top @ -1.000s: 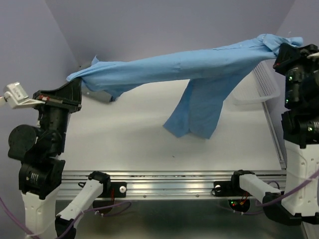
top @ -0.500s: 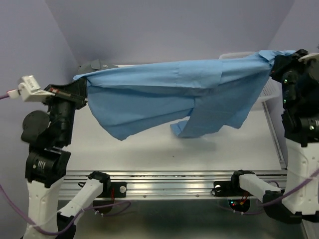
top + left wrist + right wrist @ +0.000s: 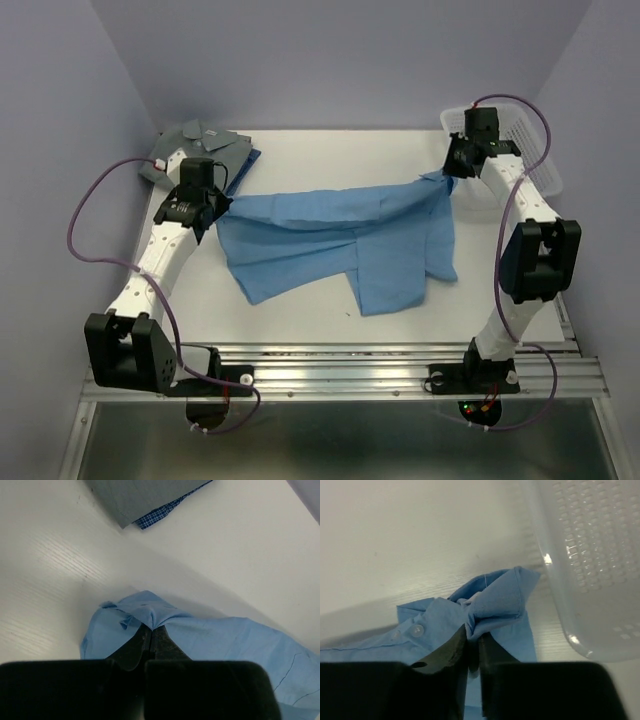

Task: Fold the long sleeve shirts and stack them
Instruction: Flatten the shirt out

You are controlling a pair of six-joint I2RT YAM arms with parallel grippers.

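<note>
The left gripper is clamping a bunched edge of the light sky-blue shirt, with its jaws pressed together on the cloth. The right gripper is pinching a fold of the same shirt beside a white button. The shirt is lying on the table, stretching between both grippers. The folded grey-green shirt is lying just beyond the left gripper. The mesh basket is sitting just beside the right gripper.

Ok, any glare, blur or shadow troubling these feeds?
Top external: even and sharp, glare only on the front rail. Left wrist: left gripper dark, blurred; soft shadow beside the light blue shirt. Right wrist: glint on basket rim.
</note>
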